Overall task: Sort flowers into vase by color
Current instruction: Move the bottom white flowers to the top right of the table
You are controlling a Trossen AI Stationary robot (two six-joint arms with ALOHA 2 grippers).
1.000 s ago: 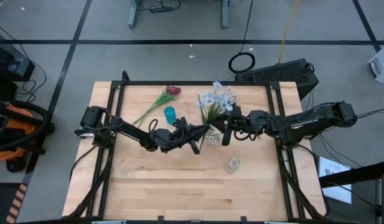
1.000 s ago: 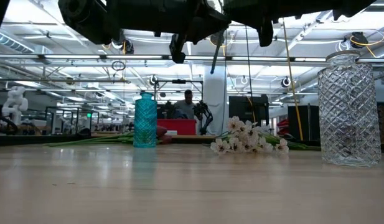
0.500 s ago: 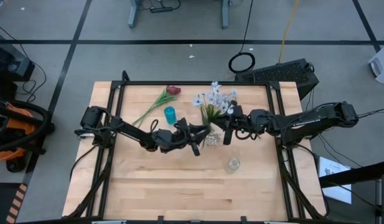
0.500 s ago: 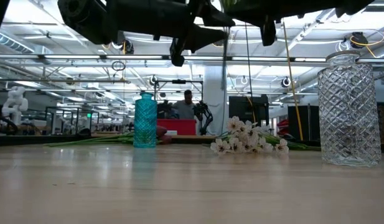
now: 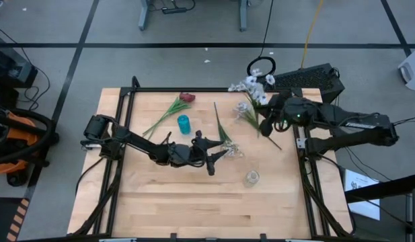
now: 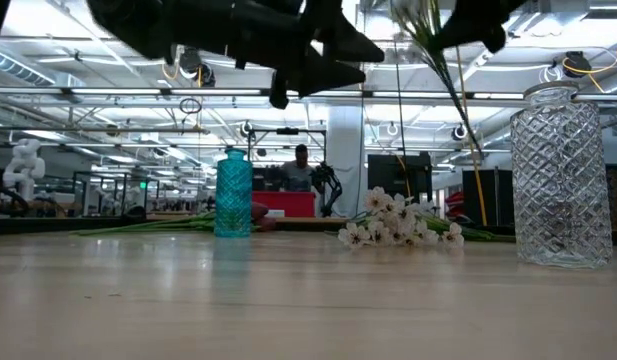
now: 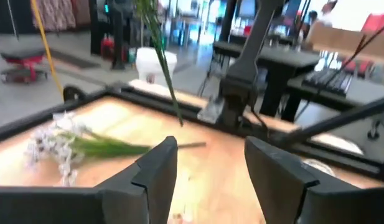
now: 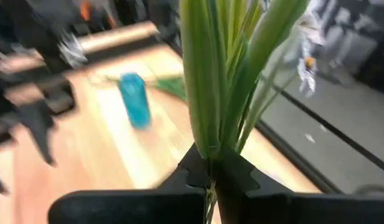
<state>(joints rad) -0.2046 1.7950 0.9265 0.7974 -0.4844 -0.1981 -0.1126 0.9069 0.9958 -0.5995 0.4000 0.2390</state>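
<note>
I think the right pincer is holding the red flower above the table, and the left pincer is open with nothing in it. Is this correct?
Not quite. The right pincer holds a white flower spray, as the high view shows. The red flower lies on the table. The left pincer is indeed open and empty.

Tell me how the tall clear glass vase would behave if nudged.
The clear glass vase looks thick-walled, so probably heavy for its size and breakable. It stands tall and narrow on the table, so a high nudge might tip it; a low one would likelier slide it.

The tabletop (image 5: 160, 195) is light wood, smooth with a soft shine. The clear vase (image 6: 561, 175) looks like bumpy cut glass. The small blue vase (image 6: 233, 194) is shiny see-through glass or plastic. The claw fingers (image 7: 157, 165) are dark matt plastic.
</note>
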